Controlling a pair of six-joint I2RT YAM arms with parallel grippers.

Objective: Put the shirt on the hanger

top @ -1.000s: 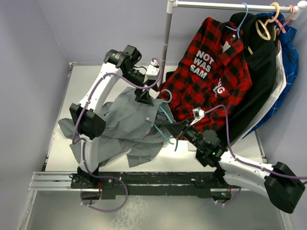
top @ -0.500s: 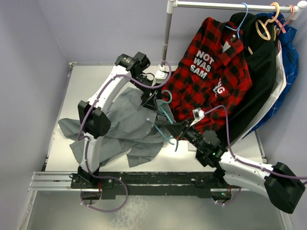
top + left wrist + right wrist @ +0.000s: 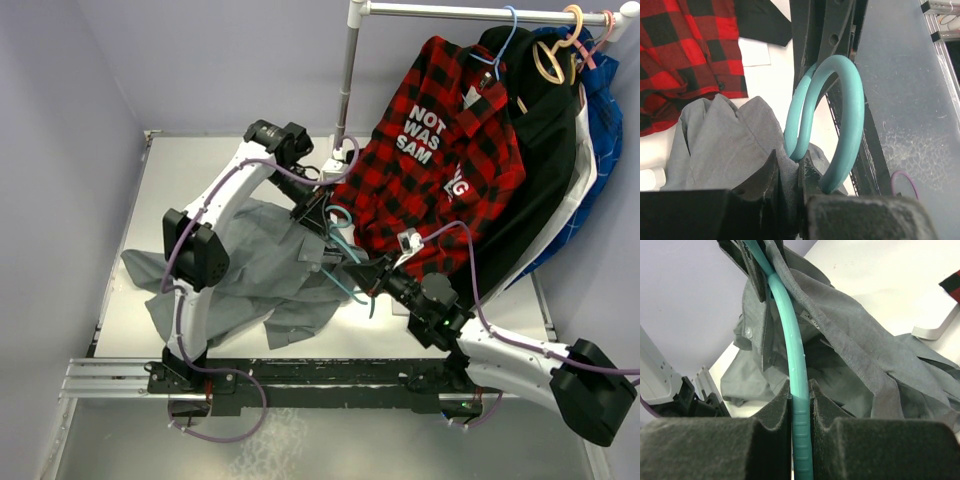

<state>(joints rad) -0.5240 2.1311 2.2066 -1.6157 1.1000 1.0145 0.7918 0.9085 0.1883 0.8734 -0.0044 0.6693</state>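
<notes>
The grey shirt [image 3: 250, 265] lies crumpled on the white table, its collar end lifted toward the teal hanger [image 3: 345, 262]. My left gripper [image 3: 322, 218] is shut on a fold of shirt [image 3: 725, 140] fabric right beside the hanger's hook [image 3: 850, 110], which curves up just past the left gripper [image 3: 788, 160] fingertips. My right gripper [image 3: 375, 275] is shut on the hanger's arm. In the right wrist view the hanger [image 3: 792, 355] runs up from the right gripper [image 3: 800, 387] into the shirt [image 3: 855, 340], which drapes over its far end.
A red-and-black plaid shirt [image 3: 440, 160] hangs from the rack at the back right, its hem touching the table beside the hanger. Black [image 3: 545, 150] and blue garments hang behind it. The rack pole [image 3: 348, 80] stands just behind my left gripper.
My left gripper has moved slightly toward the front beside the hanger's hook and gone from open to shut on shirt fabric. The right gripper and hanger have shifted slightly.
</notes>
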